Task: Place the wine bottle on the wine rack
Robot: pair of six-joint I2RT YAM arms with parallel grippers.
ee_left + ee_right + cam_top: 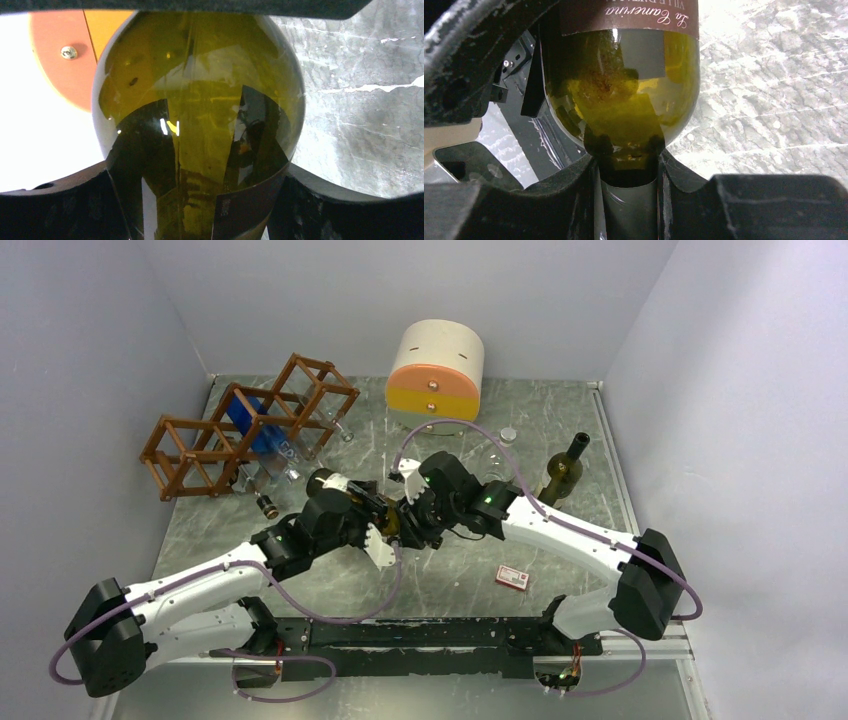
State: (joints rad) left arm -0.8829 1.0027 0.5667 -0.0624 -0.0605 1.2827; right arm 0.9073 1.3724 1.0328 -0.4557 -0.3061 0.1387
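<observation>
Bottle (624,90) is held between our two hands at the middle of the tabletop (450,575), well apart from the rack (222,428) at the far left. We see green glass with a dark brown label. Our left hand (200,197) is clamped around the wide body, a finger pressed on each side. Our right hand (626,182) is closed narrow on the neck, both fingers touching it just below the shoulder. From above, the hands nearly meet and hide most of the glass, but it is lifted off the tabletop. The rack has a blue bottle (262,430) in one cell. A second bottle (560,475), also green, is off to the right, and a round cabinet (436,365) sits at the back.
</observation>
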